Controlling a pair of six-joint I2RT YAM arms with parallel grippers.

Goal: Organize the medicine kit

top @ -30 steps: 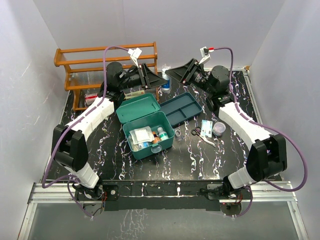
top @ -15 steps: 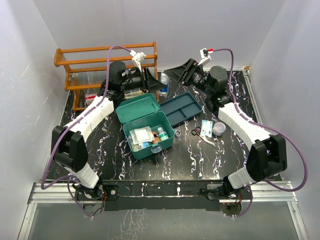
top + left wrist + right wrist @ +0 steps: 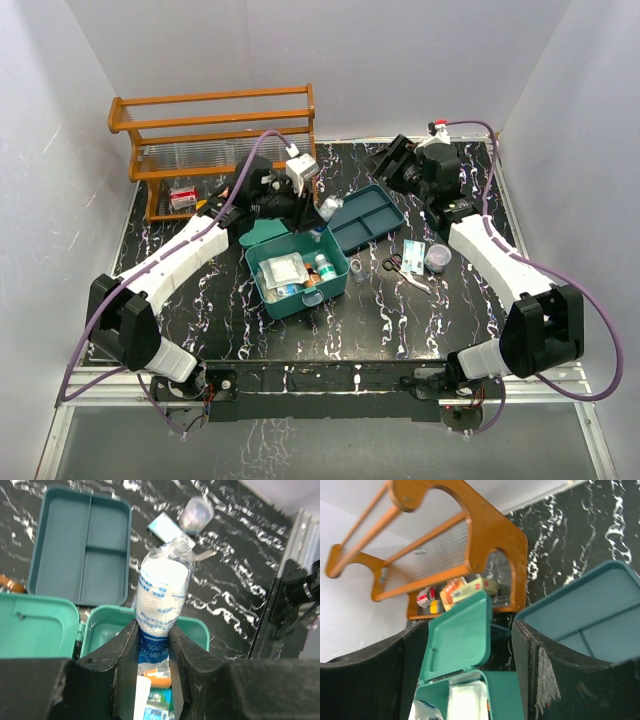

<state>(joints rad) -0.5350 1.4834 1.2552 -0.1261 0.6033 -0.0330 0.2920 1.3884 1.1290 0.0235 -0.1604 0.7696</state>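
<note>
The medicine kit [image 3: 300,272] is a teal-green box standing open at the table's middle, with its lid [image 3: 262,232] up and packets and bottles inside. My left gripper [image 3: 318,213] is shut on a plastic-wrapped white bandage roll [image 3: 329,207] and holds it above the kit's far right corner. In the left wrist view the roll [image 3: 163,592] stands out between the fingers [image 3: 126,652] over the kit's rim [image 3: 196,627]. My right gripper [image 3: 388,158] is open and empty above the table's back. Its wrist view looks down on the kit's lid [image 3: 457,635].
A dark blue-teal three-compartment tray [image 3: 366,218] lies right of the kit. Scissors [image 3: 404,270], a small packet [image 3: 415,248] and a round clear container [image 3: 437,257] lie further right. A small clear cup [image 3: 357,267] stands by the kit. A wooden rack [image 3: 210,125] with boxes stands back left.
My left gripper has come forward from the back of the table by the rack to above the kit, carrying the bandage roll. My right gripper has drawn back to the right.
</note>
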